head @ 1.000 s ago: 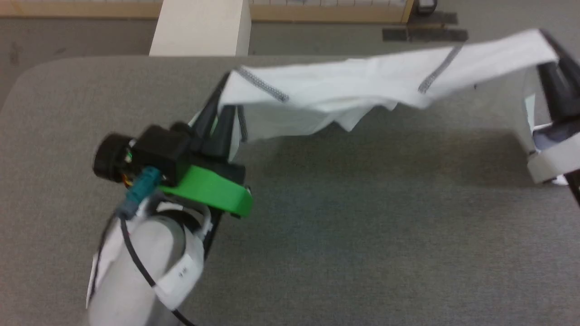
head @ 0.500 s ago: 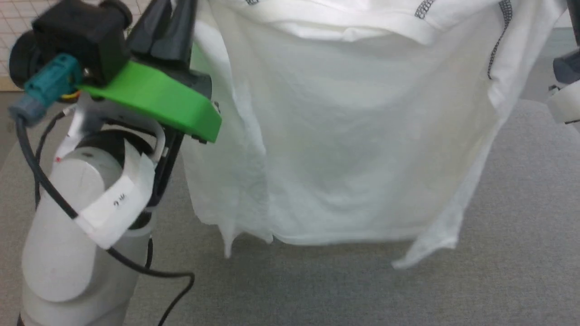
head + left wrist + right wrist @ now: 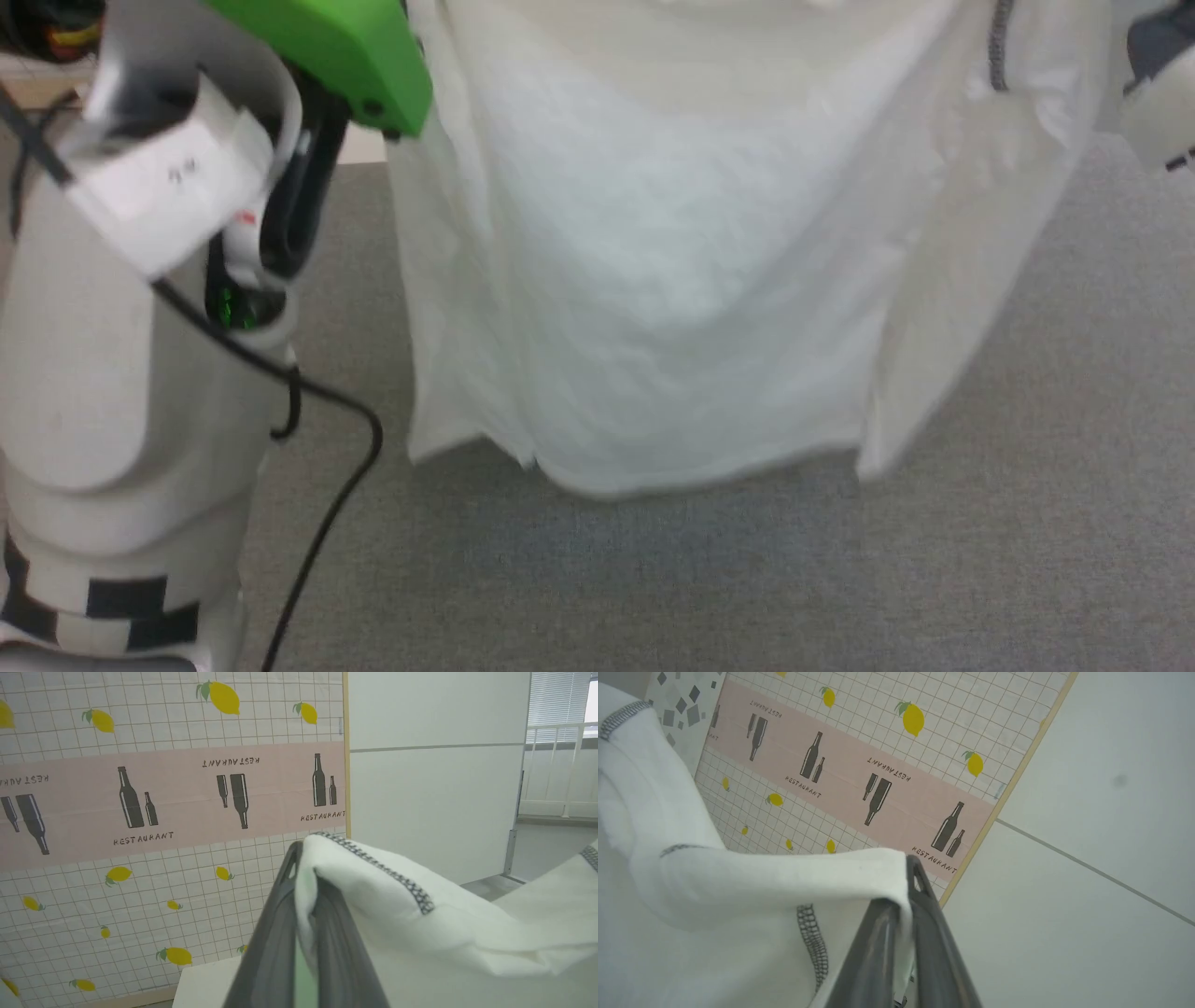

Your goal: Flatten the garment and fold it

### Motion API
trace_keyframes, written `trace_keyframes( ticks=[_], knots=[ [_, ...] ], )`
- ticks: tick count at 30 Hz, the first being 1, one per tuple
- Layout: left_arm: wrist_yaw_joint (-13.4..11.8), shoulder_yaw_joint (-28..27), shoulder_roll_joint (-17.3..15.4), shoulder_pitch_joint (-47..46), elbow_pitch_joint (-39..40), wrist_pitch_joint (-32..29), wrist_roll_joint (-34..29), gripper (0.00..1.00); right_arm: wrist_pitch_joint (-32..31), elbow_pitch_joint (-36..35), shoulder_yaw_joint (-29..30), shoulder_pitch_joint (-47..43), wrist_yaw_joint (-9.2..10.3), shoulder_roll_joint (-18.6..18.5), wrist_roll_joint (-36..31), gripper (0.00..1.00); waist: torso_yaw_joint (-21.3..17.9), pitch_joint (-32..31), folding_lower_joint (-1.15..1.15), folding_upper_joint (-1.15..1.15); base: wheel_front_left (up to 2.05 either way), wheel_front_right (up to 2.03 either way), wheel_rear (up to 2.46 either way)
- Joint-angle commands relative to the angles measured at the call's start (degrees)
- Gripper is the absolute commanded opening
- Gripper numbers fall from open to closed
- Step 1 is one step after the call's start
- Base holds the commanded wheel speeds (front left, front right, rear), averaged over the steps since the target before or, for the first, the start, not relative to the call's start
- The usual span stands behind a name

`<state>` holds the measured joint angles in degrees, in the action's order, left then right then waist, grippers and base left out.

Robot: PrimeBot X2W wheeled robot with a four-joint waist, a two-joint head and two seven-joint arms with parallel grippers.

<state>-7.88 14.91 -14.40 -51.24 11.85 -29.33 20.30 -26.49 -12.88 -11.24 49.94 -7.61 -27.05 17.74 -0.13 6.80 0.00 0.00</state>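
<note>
The garment [image 3: 672, 261], a white shirt with grey stitched seams, hangs in the air as a wide sheet; its lower hem floats just above the grey table [image 3: 653, 579]. In the left wrist view my left gripper [image 3: 299, 877] is shut on one upper corner of the garment [image 3: 397, 905], white cloth pinched between the dark fingers. My right gripper [image 3: 908, 882] is shut on the other upper corner of the garment [image 3: 738, 891] in the right wrist view. The fingertips of both lie above the top edge of the head view.
My pale left forearm [image 3: 103, 355] with its green bracket [image 3: 327, 47] and a black cable stands tall at the left. A piece of the right wrist [image 3: 1158, 93] shows at the upper right. A lemon-and-bottle patterned wall [image 3: 163, 788] and white panels [image 3: 434, 779] stand behind.
Both arms have risen, lifting the garment from a low stretched band over the table to a hanging sheet. The head view has shifted as well.
</note>
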Motion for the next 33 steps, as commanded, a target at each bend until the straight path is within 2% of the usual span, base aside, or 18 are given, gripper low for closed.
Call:
trace_keyframes(
  ticks=[1,6,10,13,17,24,28,29,30,33],
  knots=[
    [-0.55,-0.19,0.05,-3.4,-1.78,-0.23,-0.98,0.0,-0.27,1.85,-0.75,3.39,0.12,0.25,0.4,0.0,-1.35,5.69,0.0,0.0,0.0,0.0,0.0],
    [-1.89,-0.28,0.17,-14.12,-9.35,0.81,-4.95,0.0,0.42,10.23,-3.97,14.86,0.12,0.22,-0.38,0.0,-2.12,12.78,0.0,0.0,0.0,0.0,0.0],
    [-2.93,0.27,0.43,-23.97,-16.41,4.33,-9.1,0.0,3.11,18.32,-7.17,25.49,0.12,-0.15,-3.04,0.0,-2.07,18.6,0.0,0.0,0.0,0.0,0.0],
    [-5.02,-0.11,1.84,-30.46,-21.46,9.19,-11.28,0.0,6.6,24.59,-8.42,32.69,0.12,0.22,-5.75,0.0,-1.63,22.59,0.0,0.0,0.0,0.0,0.0],
    [-7.05,-0.44,3.67,-34.64,-27.82,16.99,-12.52,0.0,11.8,32.64,-9.95,38.05,0.12,0.89,-9.35,0.0,-0.58,25.55,0.0,0.0,0.0,0.0,0.0],
    [-8.33,-1.2,5.71,-37.15,-35.32,30.32,-12.28,0.0,20.87,42.11,-12.3,42.38,0.12,1.28,-15.4,0.0,0.95,29.92,0.0,0.0,0.0,0.0,0.0],
    [-6.52,-0.12,5.68,-36.62,-38.57,34.67,-12.09,0.0,25.02,44.92,-15.33,42.42,0.12,1.35,-15.96,0.0,1.29,32.65,0.0,0.0,0.0,0.0,0.0],
    [-5.55,0.49,5.46,-36.27,-39.36,35.22,-12.08,0.0,26.04,45.34,-16.12,42.24,0.12,1.25,-15.56,0.0,1.29,33.2,0.0,0.0,0.0,0.0,0.0],
    [-3.49,1.5,5.02,-35.09,-40.23,36.52,-11.67,0.0,28.34,45.48,-18.14,41.45,0.12,0.47,-14.04,0.0,1.25,34.05,0.0,0.0,0.0,0.0,0.0],
    [-1.31,3.01,4.21,-32.53,-39.43,37.14,-11.54,0.0,30.2,43.93,-20.37,39.43,0.12,-1.46,-11.87,0.0,1.27,33.69,0.0,0.0,0.0,0.0,0.0]
  ],
)
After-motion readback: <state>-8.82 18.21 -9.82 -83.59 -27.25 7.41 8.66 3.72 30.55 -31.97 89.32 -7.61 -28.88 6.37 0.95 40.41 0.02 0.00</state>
